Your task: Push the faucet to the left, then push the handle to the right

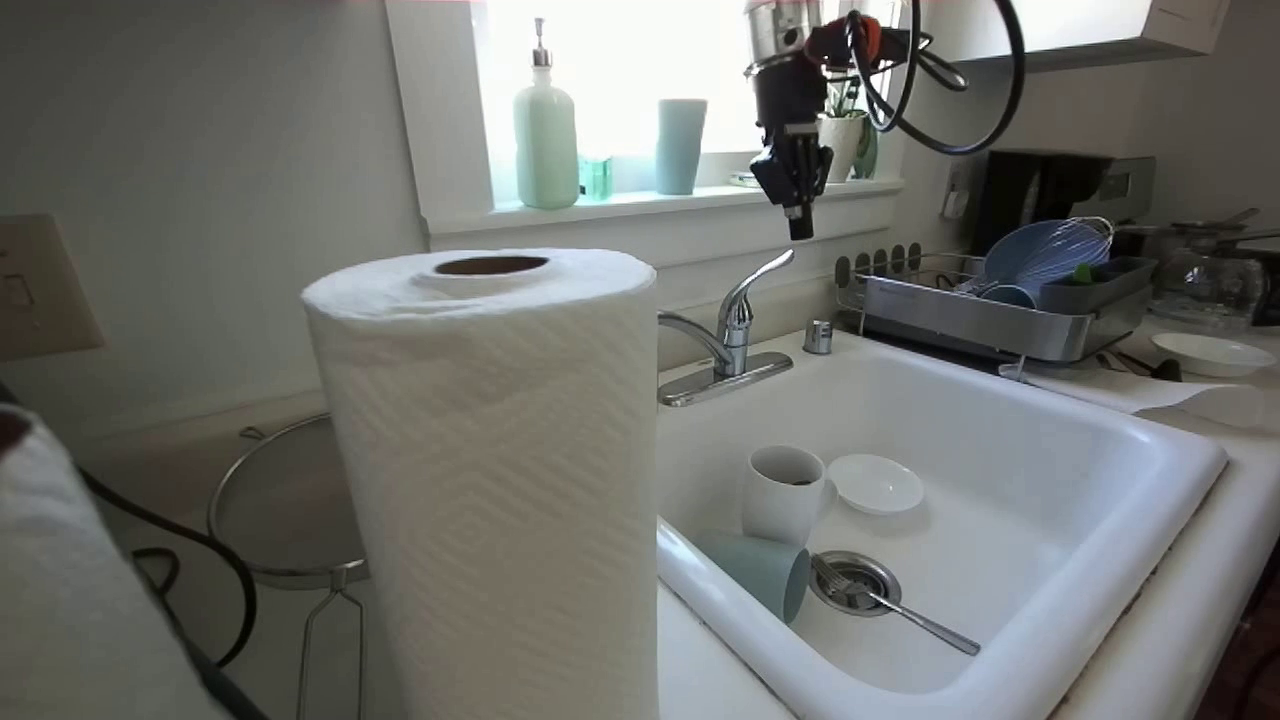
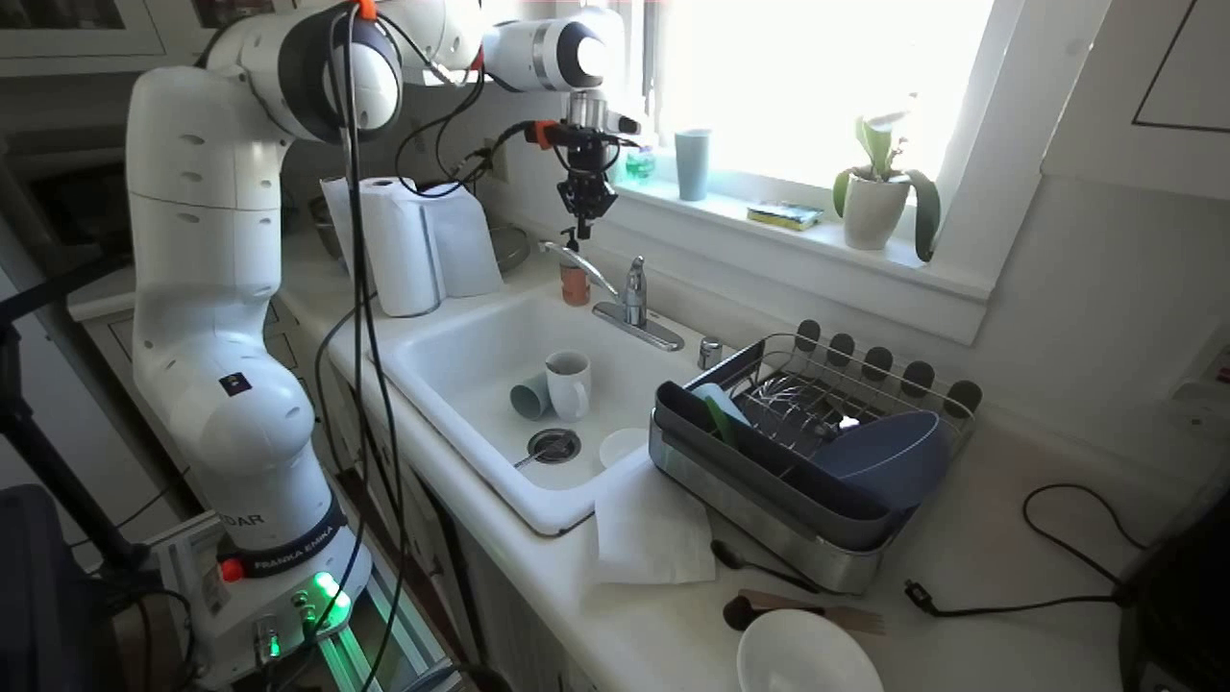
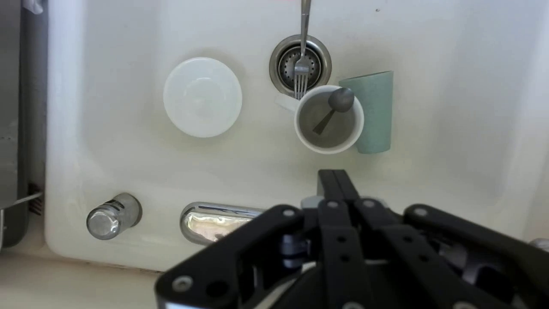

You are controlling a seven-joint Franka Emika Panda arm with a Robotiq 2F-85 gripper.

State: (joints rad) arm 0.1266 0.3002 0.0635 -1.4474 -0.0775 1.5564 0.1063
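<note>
The faucet [image 1: 692,328] is by the back edge of the desk [image 2: 653,620], with the gripper [image 3: 333,172] up above, touching nothing.
The faucet runs longways toward the left edge. The handle [image 1: 742,294] sticks up beside it and seems to lean toward the right edge. Both are lower than the gripper, and look a bit nearer the back edge. The gripper is closed up tight with nothing in it. The faucet already points left, and the handle leans right, so I think both pushes are done: open the gripper. A big white sink [image 3: 450,141] sits toward the front edge, a paper towel roll [image 1: 490,480] toward the left, a dish rack [image 1: 970,315] toward the right, a bright window [image 2: 817,86] behind.
</note>
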